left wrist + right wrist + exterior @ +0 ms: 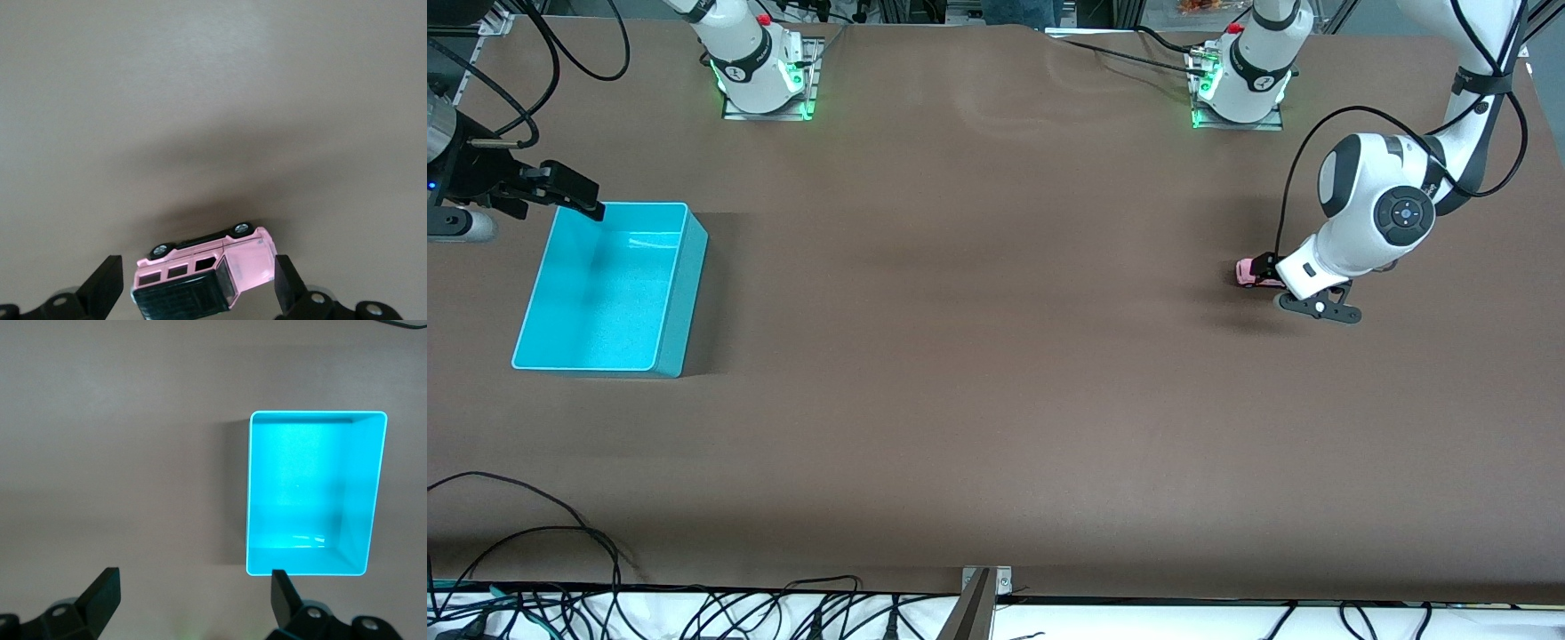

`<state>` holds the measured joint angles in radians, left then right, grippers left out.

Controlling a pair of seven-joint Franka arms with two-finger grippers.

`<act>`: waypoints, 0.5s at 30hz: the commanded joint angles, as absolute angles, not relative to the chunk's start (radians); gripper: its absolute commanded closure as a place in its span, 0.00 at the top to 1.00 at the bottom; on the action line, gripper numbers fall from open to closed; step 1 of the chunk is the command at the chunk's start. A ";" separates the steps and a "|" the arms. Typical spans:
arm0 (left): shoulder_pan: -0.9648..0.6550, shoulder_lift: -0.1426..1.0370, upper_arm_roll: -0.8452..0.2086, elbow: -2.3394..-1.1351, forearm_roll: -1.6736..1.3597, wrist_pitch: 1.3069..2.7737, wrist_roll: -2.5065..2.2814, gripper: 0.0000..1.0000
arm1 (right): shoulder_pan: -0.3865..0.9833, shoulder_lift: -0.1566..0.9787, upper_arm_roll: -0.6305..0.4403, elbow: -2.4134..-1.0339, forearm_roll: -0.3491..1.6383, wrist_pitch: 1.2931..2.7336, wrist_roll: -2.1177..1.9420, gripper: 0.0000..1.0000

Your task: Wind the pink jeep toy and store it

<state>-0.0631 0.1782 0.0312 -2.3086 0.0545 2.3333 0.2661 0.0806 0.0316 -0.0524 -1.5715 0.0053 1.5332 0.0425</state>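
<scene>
Pink jeep toy (200, 273) between open left tool (199, 288) fingers shows no legible writing.

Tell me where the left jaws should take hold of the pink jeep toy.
Grip the pink jeep toy across its width, on its two long sides, coming straight down. It seems to stand upright on its wheels, and the open left gripper is still above it, so it must turn and go down before closing.

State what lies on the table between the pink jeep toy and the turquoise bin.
Nothing: the front view shows only bare brown table between the pink jeep toy and the turquoise bin.
</scene>
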 commanded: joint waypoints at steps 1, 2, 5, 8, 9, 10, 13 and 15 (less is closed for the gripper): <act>-0.052 0.169 0.031 -2.332 0.060 2.339 0.457 1.00 | 0.078 0.026 -0.052 -1.572 0.015 1.539 0.051 1.00; -0.051 0.169 0.031 -2.333 0.060 2.339 0.474 1.00 | 0.078 0.026 -0.052 -1.572 0.015 1.539 0.051 1.00; -0.051 0.167 0.031 -2.352 0.060 2.339 0.511 1.00 | 0.078 0.026 -0.052 -1.572 0.015 1.539 0.051 1.00; -0.049 0.164 0.031 -2.367 0.060 2.339 0.560 1.00 | 0.078 0.026 -0.052 -1.572 0.015 1.539 0.051 1.00; -0.049 0.160 0.031 -2.370 0.060 2.341 0.575 1.00 | 0.078 0.026 -0.052 -1.572 0.015 1.539 0.051 1.00; -0.049 0.156 0.031 -2.372 0.060 2.339 0.589 1.00 | 0.078 0.026 -0.052 -1.572 0.015 1.539 0.051 1.00; -0.051 0.146 0.029 -2.385 0.061 2.339 0.629 1.00 | 0.078 0.026 -0.052 -1.572 0.015 1.539 0.051 1.00; -0.052 0.143 0.028 -2.396 0.061 2.338 0.666 1.00 | 0.078 0.026 -0.052 -1.572 0.015 1.539 0.051 1.00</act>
<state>-0.0550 0.1779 0.0310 -2.3574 0.0545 2.3331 0.5727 0.0806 0.0316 -0.0524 -1.5715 0.0053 1.5333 0.0425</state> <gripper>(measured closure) 0.000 0.000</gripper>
